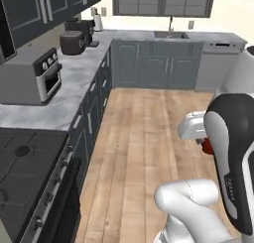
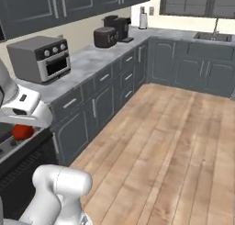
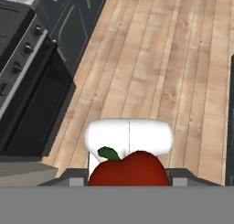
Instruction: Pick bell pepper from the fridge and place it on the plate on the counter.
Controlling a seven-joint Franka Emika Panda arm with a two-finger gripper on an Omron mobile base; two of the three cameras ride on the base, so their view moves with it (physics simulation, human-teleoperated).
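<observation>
So right up close in the hand view, the bell pepper (image 3: 128,169) sits between the two dark finger tips, jaws pinching it from both sides, green stem poking up on the left. The gripper (image 3: 128,179) hangs over the wooden floor (image 3: 151,77), with a black oven (image 3: 27,86) off to the left of that view.

From the left base view you just catch a sliver of red pepper (image 1: 207,147) tucked behind the arm's dark elbow, well above the floor. From the right base view the pepper (image 2: 22,132) peeks out under the white hand, near the stove edge.

Further out, the grey marbled counter (image 1: 74,83) runs along the wall carrying a silver toaster oven (image 1: 34,76), then a dark round appliance (image 1: 72,42) and a coffee machine (image 1: 84,31). Way at the back there's a sink (image 1: 171,34) under the window (image 1: 163,1).
</observation>
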